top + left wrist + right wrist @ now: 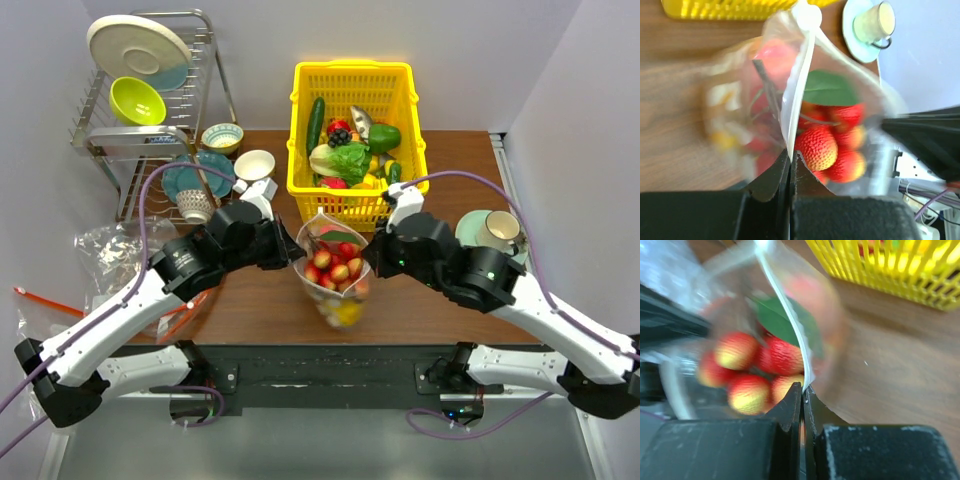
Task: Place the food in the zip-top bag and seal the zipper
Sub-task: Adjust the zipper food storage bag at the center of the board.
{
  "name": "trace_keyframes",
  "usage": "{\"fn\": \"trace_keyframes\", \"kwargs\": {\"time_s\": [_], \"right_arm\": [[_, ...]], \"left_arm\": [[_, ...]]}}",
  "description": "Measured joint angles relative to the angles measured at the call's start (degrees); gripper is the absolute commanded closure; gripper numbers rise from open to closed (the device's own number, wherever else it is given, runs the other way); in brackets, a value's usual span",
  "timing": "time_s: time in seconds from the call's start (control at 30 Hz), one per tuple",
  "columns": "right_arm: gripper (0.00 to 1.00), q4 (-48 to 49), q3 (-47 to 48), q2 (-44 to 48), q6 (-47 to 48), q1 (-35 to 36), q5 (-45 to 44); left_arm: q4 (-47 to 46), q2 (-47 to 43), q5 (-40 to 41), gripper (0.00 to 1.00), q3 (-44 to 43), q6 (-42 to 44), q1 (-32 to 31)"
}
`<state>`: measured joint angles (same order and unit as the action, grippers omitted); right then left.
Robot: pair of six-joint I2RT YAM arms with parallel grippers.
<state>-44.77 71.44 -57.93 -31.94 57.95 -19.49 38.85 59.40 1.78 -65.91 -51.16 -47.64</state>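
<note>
One bag (337,292) pinched between left pincer (298,262), right pincer (371,258).

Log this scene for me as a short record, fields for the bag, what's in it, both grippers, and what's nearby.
bag: clear, held between the two arms
contents: red and yellow fruit, a green leaf
left gripper: shut on the bag's left edge
right gripper: shut on the bag's right edge
zipper: cannot tell if sealed
nearby: yellow basket behind, cup to the right
</note>
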Motion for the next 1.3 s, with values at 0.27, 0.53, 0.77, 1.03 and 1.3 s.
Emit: {"fn": "trace_keyframes", "kwargs": {"time_s": [0.27, 0.53, 0.77, 1.03, 1.3], "right_arm": [[1.00, 0.00, -4.33, -1.09, -0.17, 0.00, -0.28], [1.00, 1.42, -2.84, -2.01, 0.07, -0.11, 2.16], [1.00, 3.48, -5.97, -1.38, 0.22, -0.22, 4.28], [1.00, 5.29, 3.80, -6.14, 1.97, -0.26, 9.55], [1.00, 8.22, -5.62, -7.17, -0.26, -0.22, 12.22]], "left_arm": [[-4.81, -0.76, -0.35, 1.00, 5.09, 1.29, 0.28], [1.25, 5.70, 0.85, 1.00, -0.70, 4.11, 0.33], [-6.54, 0.37, 0.98, 1.00, 4.04, 3.74, 0.37], [-6.99, 7.91, -4.04, 1.00, 11.47, 2.32, 0.35], [-5.20, 5.05, -2.25, 1.00, 0.68, 3.78, 0.68]]}}
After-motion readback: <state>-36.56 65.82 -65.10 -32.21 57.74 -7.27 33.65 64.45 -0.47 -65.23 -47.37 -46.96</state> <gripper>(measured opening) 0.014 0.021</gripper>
